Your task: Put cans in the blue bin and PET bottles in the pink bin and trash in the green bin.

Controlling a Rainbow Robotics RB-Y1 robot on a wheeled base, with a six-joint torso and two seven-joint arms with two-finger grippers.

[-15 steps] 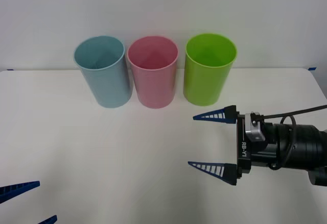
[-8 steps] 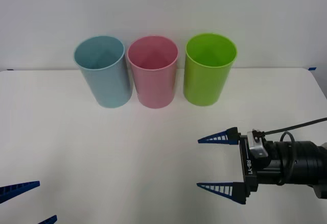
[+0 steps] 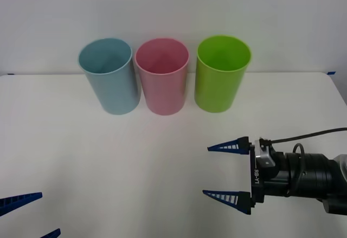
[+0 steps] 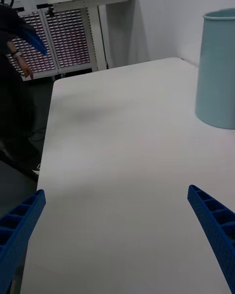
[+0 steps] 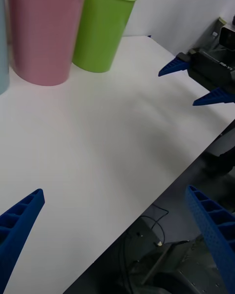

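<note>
Right gripper (image 3: 223,173) has dropped toward the near edge since a second ago and crept slightly left in the last half second; fingers spread wide, nothing between them, hovering over the white surface (image 3: 108,162) in front of the green bin (image 3: 222,78). Left gripper (image 3: 30,213) sits parked at the near left corner, fingers released too. Blue bin (image 3: 108,78), pink bin (image 3: 162,78) and green bin stand upright in a row at the far edge, blue and pink touching.

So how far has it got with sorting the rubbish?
Nothing loose lies on the table, so sorting looks finished or not begun; bin contents are hidden. The blue bin, pink bin and green bin stand upright. Right gripper and left gripper are open, empty.
</note>
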